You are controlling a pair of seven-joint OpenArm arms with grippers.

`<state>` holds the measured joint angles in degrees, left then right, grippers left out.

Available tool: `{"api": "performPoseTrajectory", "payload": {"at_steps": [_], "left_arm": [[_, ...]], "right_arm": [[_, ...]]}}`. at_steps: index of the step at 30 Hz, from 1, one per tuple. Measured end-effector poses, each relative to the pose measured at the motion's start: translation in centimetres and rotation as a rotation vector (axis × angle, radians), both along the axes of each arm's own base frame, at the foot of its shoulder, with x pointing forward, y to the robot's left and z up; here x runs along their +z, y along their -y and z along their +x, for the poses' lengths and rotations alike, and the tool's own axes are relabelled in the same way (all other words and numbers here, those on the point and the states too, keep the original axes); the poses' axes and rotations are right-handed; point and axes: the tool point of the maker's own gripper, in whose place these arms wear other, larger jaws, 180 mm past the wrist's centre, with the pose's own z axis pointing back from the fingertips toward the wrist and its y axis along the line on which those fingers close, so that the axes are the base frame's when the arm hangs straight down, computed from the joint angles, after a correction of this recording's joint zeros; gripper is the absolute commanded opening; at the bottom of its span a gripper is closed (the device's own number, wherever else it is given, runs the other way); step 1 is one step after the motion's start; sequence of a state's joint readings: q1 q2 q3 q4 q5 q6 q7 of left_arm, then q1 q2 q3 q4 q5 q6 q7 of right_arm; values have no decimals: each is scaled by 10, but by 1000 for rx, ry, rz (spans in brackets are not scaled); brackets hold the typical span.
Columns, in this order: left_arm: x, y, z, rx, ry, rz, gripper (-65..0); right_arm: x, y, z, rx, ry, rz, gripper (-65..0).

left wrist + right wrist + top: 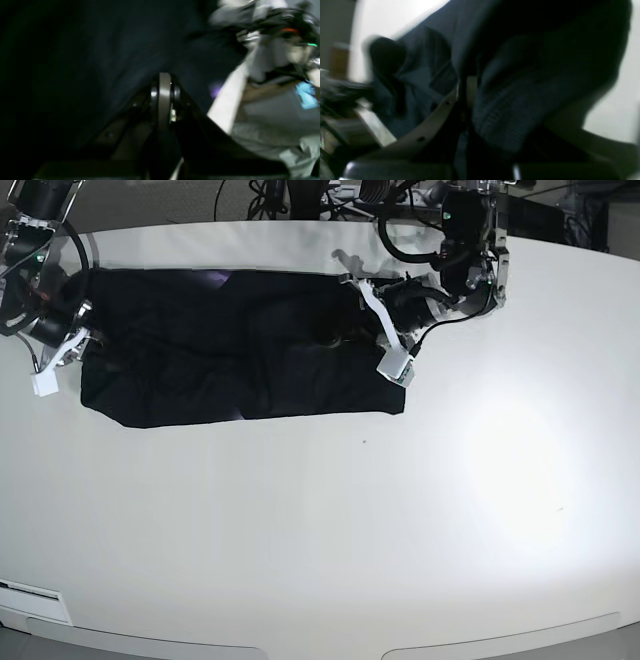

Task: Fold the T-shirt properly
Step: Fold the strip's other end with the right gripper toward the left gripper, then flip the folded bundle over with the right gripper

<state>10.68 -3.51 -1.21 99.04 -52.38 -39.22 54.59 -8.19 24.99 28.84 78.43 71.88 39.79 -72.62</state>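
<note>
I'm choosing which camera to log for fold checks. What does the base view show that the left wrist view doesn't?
Only the base view shows the whole T-shirt as a long dark band on the white table, with the right gripper and left gripper at its ends. Both views show clutter beyond the table. Both show black cloth at the left gripper.

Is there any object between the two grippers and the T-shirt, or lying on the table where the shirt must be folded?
Nothing visible stands in the way. The left gripper and the right gripper are both at the black T-shirt, one at each end. The white table shows no other object around the shirt.
</note>
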Motion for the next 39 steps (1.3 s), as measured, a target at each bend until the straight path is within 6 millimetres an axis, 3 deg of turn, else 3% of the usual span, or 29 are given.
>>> {"api": "performPoseTrajectory", "payload": {"at_steps": [3,8,11,13,18,27,33,39], "left_arm": [[18,-1,7,-30,41,-23,-485],[11,-14,4,-54,36,38,-483],[9,-20,4,-58,38,62,-483],[7,-25,3,-62,37,76,-483],[4,-33,3,-68,37,108,-483],[3,-33,3,-68,37,112,-483],[3,-32,3,-67,37,110,-483],[4,-31,3,-67,38,104,-483]], "right_arm": [[16,29,8,62,31,-282,-650],[50,85,28,-42,73,-655,-650],[69,98,32,-97,84,-762,-650],[86,89,37,-115,128,-759,-650],[117,30,40,-32,249,-603,-650],[119,-68,13,104,348,-220,-650],[111,-95,10,90,367,-133,-650],[108,-106,9,64,361,-82,-650]]}}
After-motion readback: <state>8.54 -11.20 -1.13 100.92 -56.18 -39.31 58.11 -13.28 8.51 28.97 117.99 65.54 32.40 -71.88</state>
